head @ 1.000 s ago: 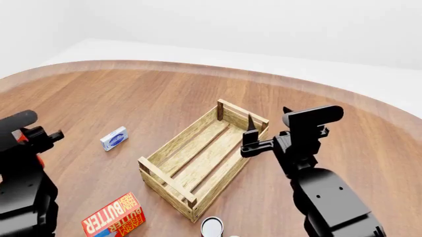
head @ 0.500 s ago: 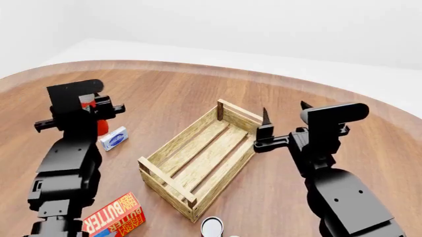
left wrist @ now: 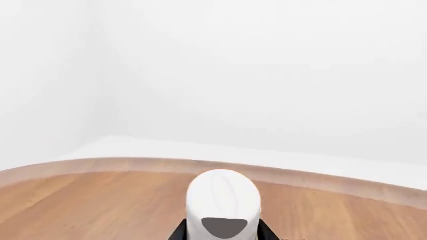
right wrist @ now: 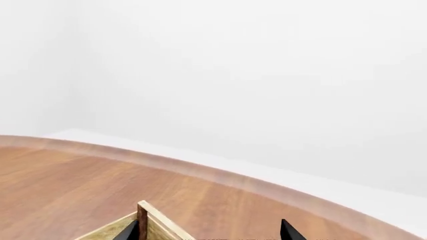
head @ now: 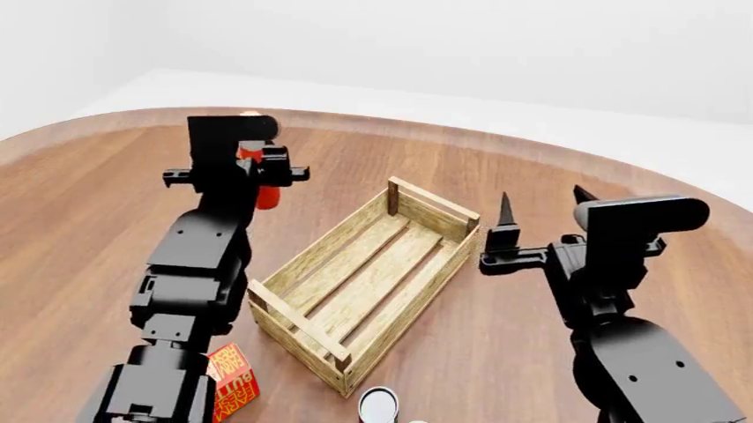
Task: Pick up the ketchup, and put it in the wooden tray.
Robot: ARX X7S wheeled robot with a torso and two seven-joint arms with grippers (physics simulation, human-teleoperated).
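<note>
The left gripper (head: 254, 159) is raised above the round brown wooden counter (head: 106, 185), its jaws closed around the ketchup (head: 267, 192), a small red-orange plastic squeeze bottle held clear of the surface. In the head view only patches of red show between the black gripper parts and just below them. In the left wrist view the bottle's rounded white cap (left wrist: 223, 197) sits between the two dark jaw tips at the frame's lower edge, with the counter's curved rim and white wall behind it. The held bottle hangs over the counter just beyond the far-left long side of the wooden tray (head: 366, 284), a light-wood slatted rectangular crate with corner posts that lies diagonally in the middle of the counter; the bottle is near the crate but not over it.

The right gripper (head: 542, 210) hovers beside the tray's far right corner, its jaws spread wide with nothing between them; the two pointed black fingertips stand well apart. In the right wrist view the same tips frame one corner post of the tray.

Near the front edge, a red-and-yellow butter box (head: 233, 383) is partly hidden behind the left arm, and a white-topped round can (head: 379, 404) sits just in front of the tray's near corner.
</note>
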